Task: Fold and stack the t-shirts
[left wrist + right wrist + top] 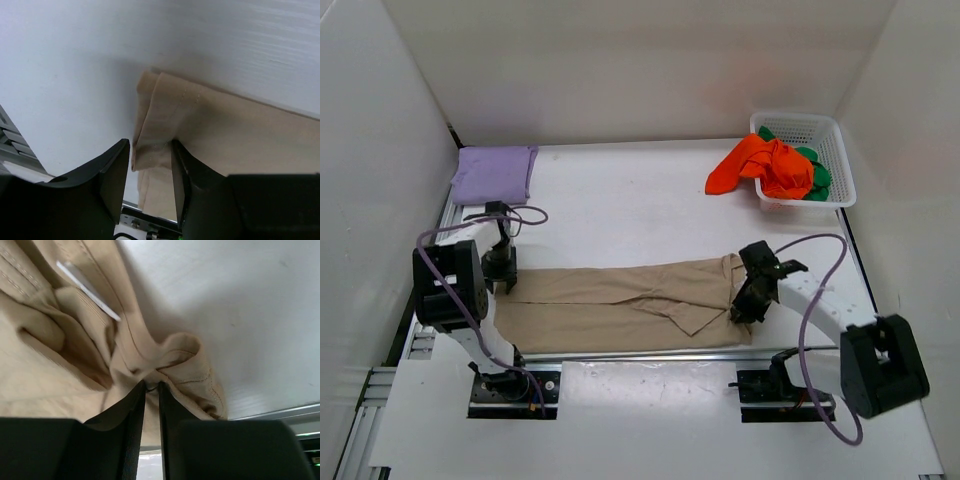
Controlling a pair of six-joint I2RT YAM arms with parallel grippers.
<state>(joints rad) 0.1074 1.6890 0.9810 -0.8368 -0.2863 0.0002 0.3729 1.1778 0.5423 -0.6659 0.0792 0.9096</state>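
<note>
Lengthwise fold of the beige t-shirt [620,300], held at the right end.
The left gripper [150,152] is part open around the cloth; the right gripper [151,386] pinches cloth narrowly.

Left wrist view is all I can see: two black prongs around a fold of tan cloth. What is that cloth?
Observer: A beige t-shirt, folded into a long strip across the near side of the table.
Visitor: Does anything hold its other end?
Observer: Yes, the right gripper is pinched shut on the collar end.
Visitor: Any more shirts around?
Observer: A folded lavender t-shirt lies at the far left. An orange-red t-shirt spills over the rim of a white mesh basket at the far right, with a green t-shirt beneath it.
</note>
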